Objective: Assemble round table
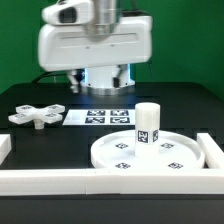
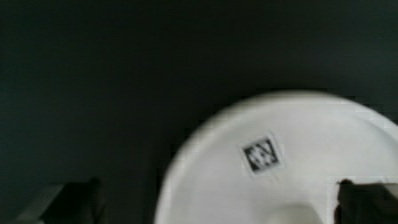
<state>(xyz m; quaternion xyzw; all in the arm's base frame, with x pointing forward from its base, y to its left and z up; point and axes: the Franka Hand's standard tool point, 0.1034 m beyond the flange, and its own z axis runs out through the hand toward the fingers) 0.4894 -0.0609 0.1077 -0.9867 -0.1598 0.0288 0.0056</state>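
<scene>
The round disc [image 1: 165, 155] lies flat at the front on the exterior view's right, with several small tags on its face. The short post [image 1: 148, 123] stands upright on it near the hub. The four-armed cross piece [image 1: 35, 116] lies on the table at the exterior view's left. My gripper [image 1: 100, 85] hangs above the table behind these parts, open and empty. In the wrist view the gripper [image 2: 217, 205] has its dark fingertips [image 2: 71, 200] wide apart, and part of the disc [image 2: 302, 120] with one tag shows below.
The marker board [image 1: 100, 117] lies flat between the cross piece and the disc. White border rails run along the front [image 1: 60, 180] and the exterior view's right side [image 1: 212, 150]. The table is black.
</scene>
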